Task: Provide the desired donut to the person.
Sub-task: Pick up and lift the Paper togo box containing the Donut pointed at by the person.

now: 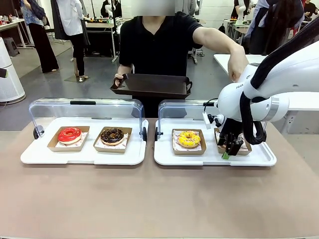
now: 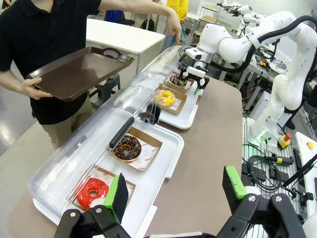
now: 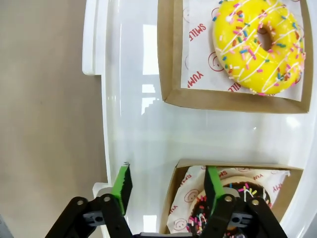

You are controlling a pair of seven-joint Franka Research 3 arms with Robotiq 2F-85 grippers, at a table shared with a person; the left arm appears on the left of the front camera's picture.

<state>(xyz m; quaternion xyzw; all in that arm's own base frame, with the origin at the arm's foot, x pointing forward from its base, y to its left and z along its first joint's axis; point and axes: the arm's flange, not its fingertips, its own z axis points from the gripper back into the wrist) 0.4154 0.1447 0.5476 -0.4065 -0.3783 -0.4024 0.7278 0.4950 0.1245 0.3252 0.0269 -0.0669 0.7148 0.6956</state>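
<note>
Two grippers are involved: the left gripper (image 2: pixel 176 187) hangs spread and empty. The right gripper (image 3: pixel 168 176), jaws apart, straddles the wall of the rightmost carton (image 3: pixel 174 198).

- **Step in hand:** apparently the grasp.
- **Next move:** probably pinch the wall, lift, and carry to the person's (image 1: pixel 157 45) brown tray (image 1: pixel 149 84).
- **Left display tray (image 1: pixel 35 157):** red donut (image 1: pixel 69 134), chocolate donut (image 1: pixel 112 135).
- **Right display tray (image 1: pixel 164 158):** yellow donut (image 1: pixel 189 139), sprinkled chocolate donut (image 3: pixel 240 191).

- Light: bright, even, from overhead indoor lamps.
- Shadows: soft and narrow under the white trays (image 1: pixel 84 158) on the table (image 1: pixel 149 199).
- Glare: rectangular lamp reflections on one tray's floor, right wrist view; sheen on clear lids (image 1: pixel 84 112).
- Distortion: wrist views bow straight edges near borders.
- Focus: hall behind the person (image 1: pixel 157 45) slightly soft.
</note>
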